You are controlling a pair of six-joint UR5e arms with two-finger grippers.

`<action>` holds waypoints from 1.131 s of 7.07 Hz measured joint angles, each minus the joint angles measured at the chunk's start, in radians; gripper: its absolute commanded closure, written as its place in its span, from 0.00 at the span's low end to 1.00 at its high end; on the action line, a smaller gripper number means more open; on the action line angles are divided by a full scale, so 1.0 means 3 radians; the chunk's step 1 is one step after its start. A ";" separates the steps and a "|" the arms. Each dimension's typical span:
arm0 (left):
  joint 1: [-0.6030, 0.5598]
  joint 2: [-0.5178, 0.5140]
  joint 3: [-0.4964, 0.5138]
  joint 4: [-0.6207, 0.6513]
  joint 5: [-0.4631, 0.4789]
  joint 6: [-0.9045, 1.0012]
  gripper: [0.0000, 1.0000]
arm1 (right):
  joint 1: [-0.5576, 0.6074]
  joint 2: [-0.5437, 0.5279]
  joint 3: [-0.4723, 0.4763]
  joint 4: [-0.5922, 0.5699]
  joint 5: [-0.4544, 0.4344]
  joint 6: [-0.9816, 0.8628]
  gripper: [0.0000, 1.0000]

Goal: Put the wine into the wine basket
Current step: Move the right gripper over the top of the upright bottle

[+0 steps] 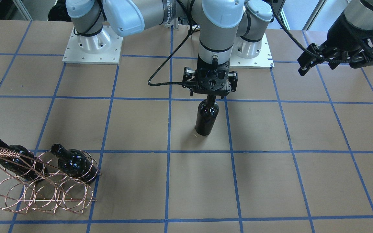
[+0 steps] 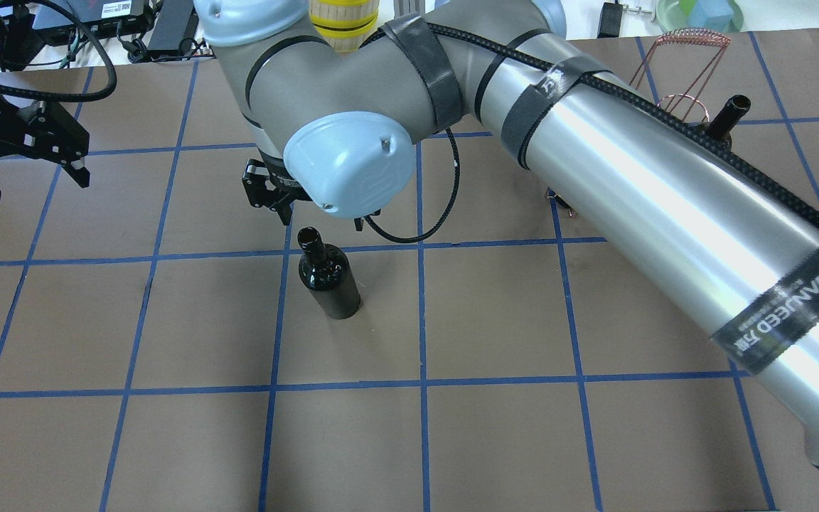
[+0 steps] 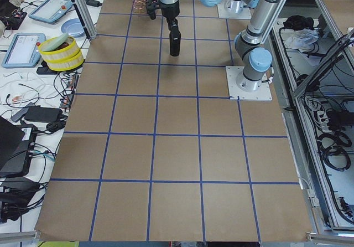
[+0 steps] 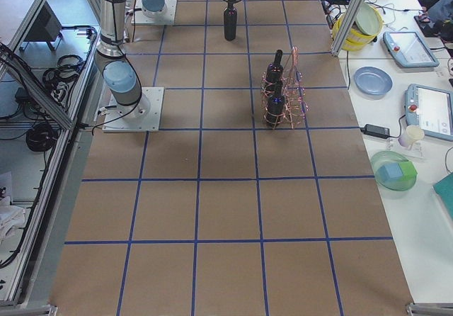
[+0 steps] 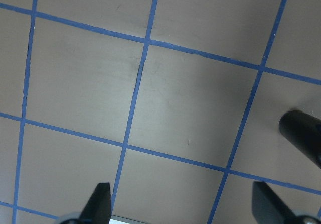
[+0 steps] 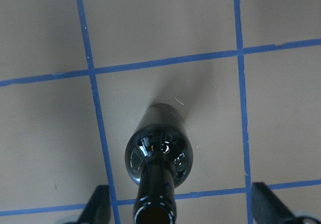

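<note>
A near-black wine bottle (image 1: 207, 117) stands upright on the table's middle; it also shows in the overhead view (image 2: 327, 279) and the right wrist view (image 6: 158, 156). My right gripper (image 1: 209, 95) hangs right over its neck, open, with fingers (image 6: 99, 204) spread wide on either side and clear of the glass. The copper wire wine basket (image 1: 45, 194) stands at the table's right end and holds two more bottles (image 1: 76, 165), necks up at a slant. My left gripper (image 1: 316, 66) is open and empty, raised over the table's left end.
The big right arm (image 2: 651, 192) reaches across the overhead view and hides most of the basket; only its handle (image 2: 680, 50) and one bottle neck (image 2: 729, 114) show. Both arm bases (image 1: 92, 45) sit at the table's back edge. Side benches hold bowls and tablets.
</note>
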 measured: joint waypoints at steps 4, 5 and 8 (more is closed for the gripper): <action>0.0015 -0.0001 -0.0002 0.0003 0.0014 0.0004 0.00 | 0.0122 0.0071 0.0154 -0.0076 -0.0051 -0.0066 0.56; 0.0015 -0.0001 -0.0002 0.0003 0.0015 0.0004 0.00 | 0.0122 0.0078 0.0171 -0.0089 -0.0052 -0.0071 0.61; 0.0015 -0.0002 -0.0002 0.0000 0.0018 0.0004 0.00 | 0.0123 0.0083 0.0179 -0.0176 -0.0018 -0.0036 0.78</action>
